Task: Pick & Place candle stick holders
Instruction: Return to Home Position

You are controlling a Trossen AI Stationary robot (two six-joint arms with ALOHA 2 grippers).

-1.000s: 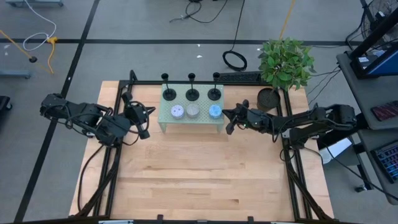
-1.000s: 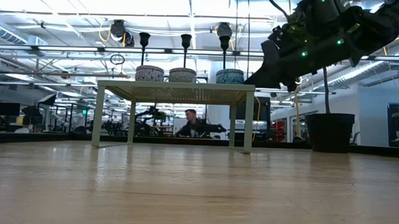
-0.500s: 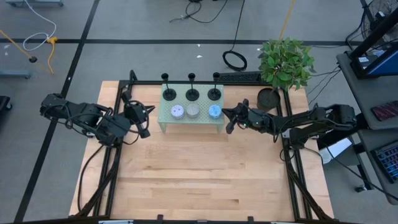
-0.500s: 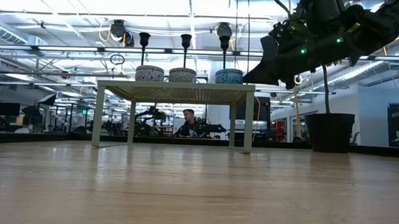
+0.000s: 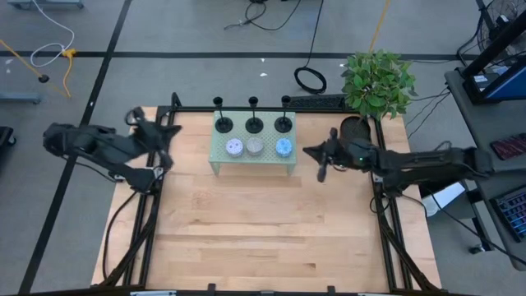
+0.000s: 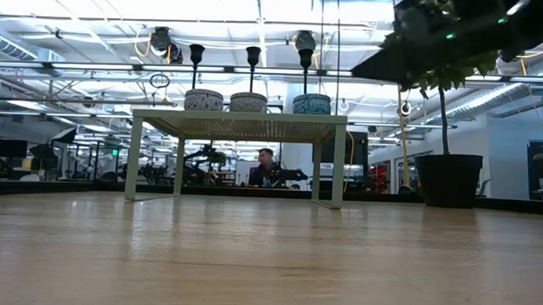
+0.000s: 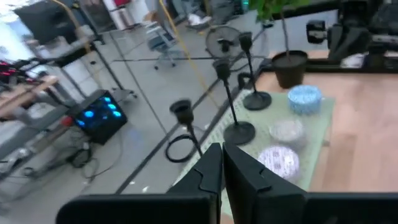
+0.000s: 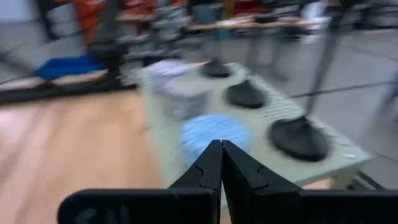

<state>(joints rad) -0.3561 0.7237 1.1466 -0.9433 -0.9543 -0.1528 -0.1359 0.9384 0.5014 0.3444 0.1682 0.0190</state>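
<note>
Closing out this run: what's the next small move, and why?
Probably draw both arms back to rest. The three matte-black candle stick holders and three scented candles stand on the pale green stand; the left gripper and right gripper are shut, empty, clear of it.

Bright even overhead light, glaring ceiling lamps (image 6: 50, 2) in low view, soft shadows

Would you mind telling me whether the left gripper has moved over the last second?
Yes. In the high view, the left gripper has drawn back leftward, away from the green stand.
</note>
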